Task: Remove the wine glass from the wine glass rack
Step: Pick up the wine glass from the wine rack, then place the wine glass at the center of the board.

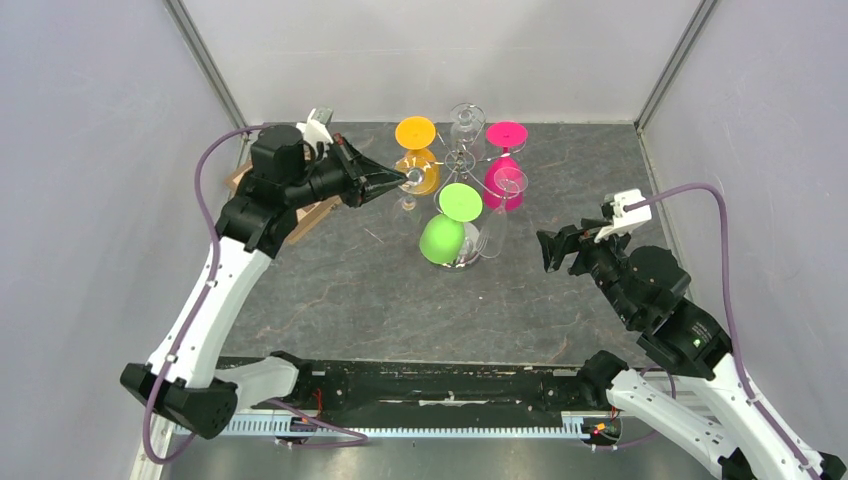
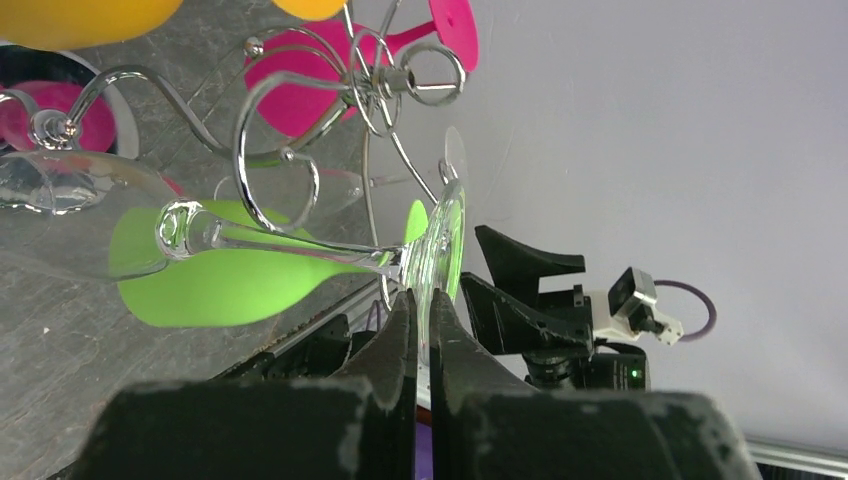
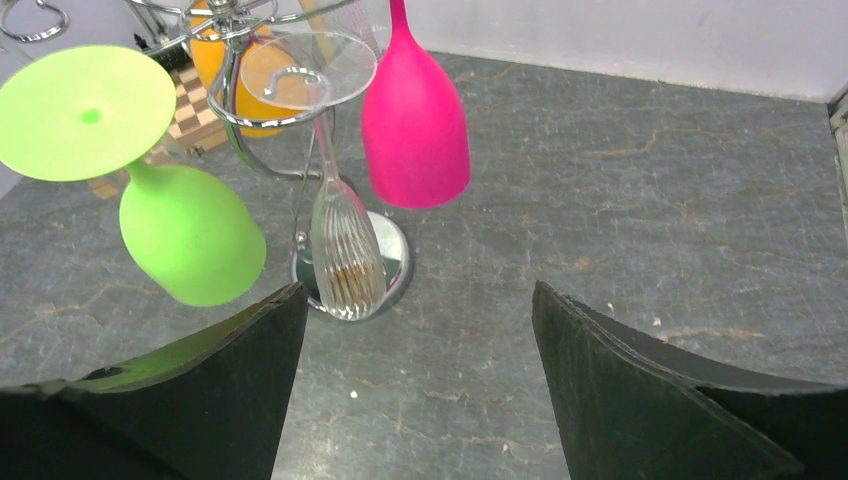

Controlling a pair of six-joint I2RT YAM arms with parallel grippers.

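a: what takes up most of the scene?
b: a dark grey, stone-look table [image 1: 330, 290] boxed in by pale walls [image 1: 90, 150]. two white and black arms rise from its near edge. the left arm [image 1: 215, 290] reaches to the far left part of the table, and the right arm [image 1: 690, 340] bends in from the right side

a: what stands on the table?
b: the wine glass rack [image 1: 460, 160], in shiny chrome, towards the back middle. curled arms spread from a central post above a round mirror base. glasses hang from it upside down, feet up: a green glass [image 3: 190, 235] on the near side, a pink glass [image 3: 415, 130] on the right, an orange glass [image 1: 415, 133] on the left, and a ribbed clear glass [image 3: 345, 250] between green and pink, its bowl just above the base

a: where is the wine glass for the task?
b: the wine glass [image 2: 260, 240] is clear and sits at the rack's left side, just beside the orange one. its stem runs close by a curled arm, but i cannot tell whether that arm carries it

a: and the grippers?
b: the left gripper [image 2: 421, 300] is clamped tight on the edge of that glass's round foot, one finger on each face. the right gripper [image 3: 418, 295] has its jaws spread wide, gripping nothing. it is well apart from the rack, to its right, and points at the ribbed glass and the base
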